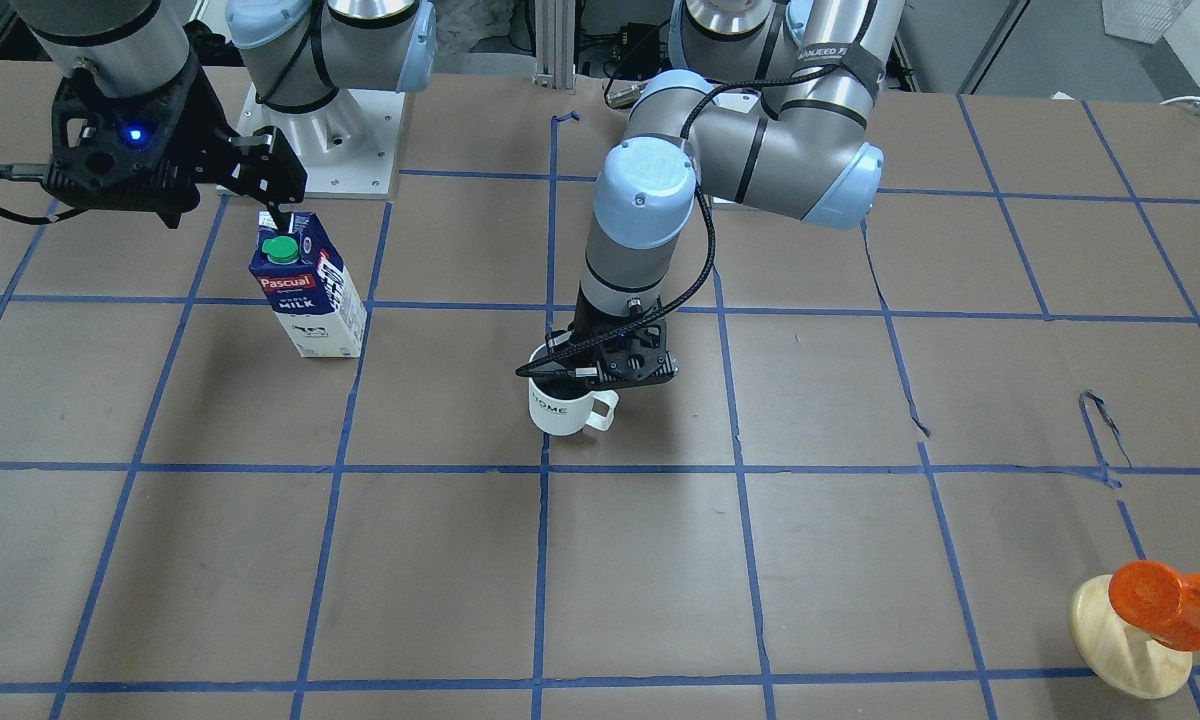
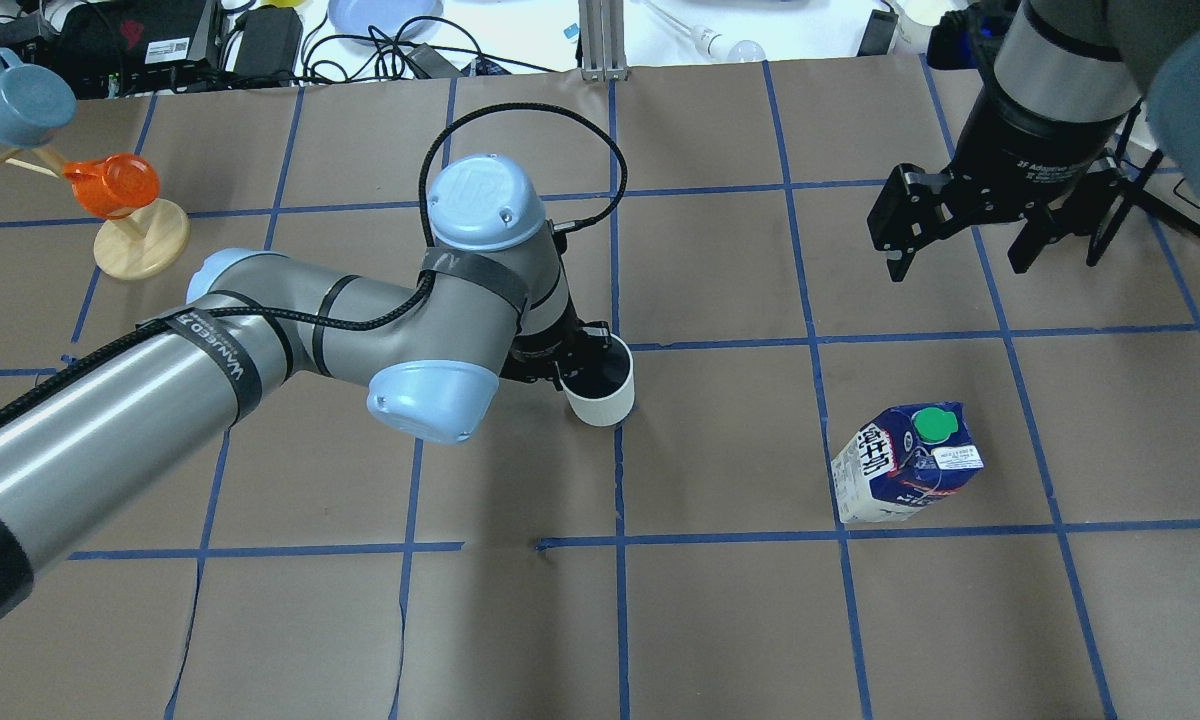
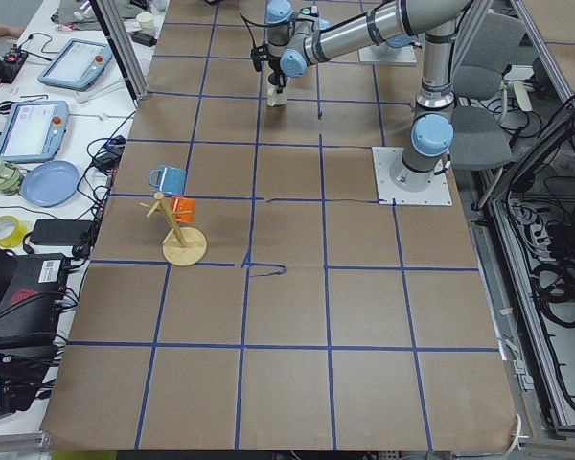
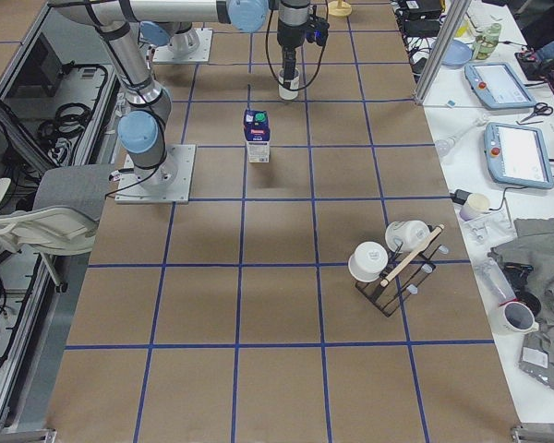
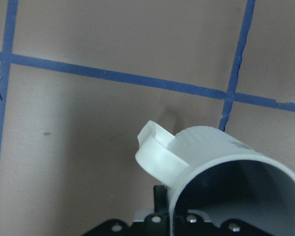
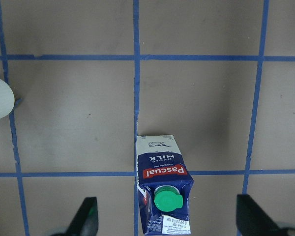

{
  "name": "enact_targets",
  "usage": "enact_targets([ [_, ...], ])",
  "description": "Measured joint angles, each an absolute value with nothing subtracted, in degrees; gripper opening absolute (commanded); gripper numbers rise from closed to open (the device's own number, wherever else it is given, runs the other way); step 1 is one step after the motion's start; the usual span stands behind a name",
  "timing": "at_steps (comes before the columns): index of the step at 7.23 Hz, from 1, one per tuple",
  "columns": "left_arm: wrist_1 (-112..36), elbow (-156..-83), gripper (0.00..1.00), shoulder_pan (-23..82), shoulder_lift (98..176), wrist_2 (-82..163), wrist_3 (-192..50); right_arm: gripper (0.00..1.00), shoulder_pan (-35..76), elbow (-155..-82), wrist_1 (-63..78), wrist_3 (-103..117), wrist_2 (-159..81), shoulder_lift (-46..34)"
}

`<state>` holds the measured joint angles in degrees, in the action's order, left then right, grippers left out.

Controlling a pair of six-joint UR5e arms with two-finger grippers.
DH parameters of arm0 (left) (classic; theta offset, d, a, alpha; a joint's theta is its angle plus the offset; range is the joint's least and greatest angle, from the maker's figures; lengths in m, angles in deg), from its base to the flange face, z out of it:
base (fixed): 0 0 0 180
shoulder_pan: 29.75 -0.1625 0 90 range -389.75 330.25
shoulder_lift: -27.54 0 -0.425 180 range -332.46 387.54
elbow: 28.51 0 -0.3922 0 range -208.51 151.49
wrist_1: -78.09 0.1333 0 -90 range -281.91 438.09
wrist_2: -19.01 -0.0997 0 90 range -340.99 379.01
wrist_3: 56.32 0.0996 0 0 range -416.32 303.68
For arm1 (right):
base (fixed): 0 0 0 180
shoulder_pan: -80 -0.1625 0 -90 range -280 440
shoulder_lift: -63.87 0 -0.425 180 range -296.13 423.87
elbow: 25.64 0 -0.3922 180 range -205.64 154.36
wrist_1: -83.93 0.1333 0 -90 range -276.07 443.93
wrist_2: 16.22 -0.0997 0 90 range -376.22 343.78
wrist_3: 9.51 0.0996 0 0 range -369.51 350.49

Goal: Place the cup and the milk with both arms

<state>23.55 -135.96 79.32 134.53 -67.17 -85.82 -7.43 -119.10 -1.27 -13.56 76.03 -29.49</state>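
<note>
Milk (image 2: pixel 905 463) upright, well apart from cup (image 2: pixel 600 405)

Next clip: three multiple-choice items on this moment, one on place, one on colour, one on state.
1. The milk stands: A on the table, apart from the cup; B touching the cup; C inside the cup.
2. Its cap is: A red; B green; C yellow.
3. The right pincer is: A shut on the milk; B shut on the cup; C open.
Key: A, bare table lies between them; B, green seen from overhead; C, fingers spread, clear of the milk.
</note>
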Motion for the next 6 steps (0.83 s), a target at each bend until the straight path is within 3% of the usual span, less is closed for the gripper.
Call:
enact_targets([
  [2, 24.29, -135.61, 0.58, 80.21, 136.18, -67.15, -86.39, 1.0, -7.32, -122.55, -1.54, -15.99, 76.38, -29.77],
  [5, 24.07, -134.23, 0.86, 79.94, 135.5, -67.41, -85.13, 1.0, -7.28, -129.48, -4.99, -18.14, 79.28, -29.85],
  [6, 22.17, -132.32, 0.91, 78.63, 133.97, -68.35, -83.0, 0.98, -7.27, -131.98, -7.07, -18.5, 79.77, -29.86],
])
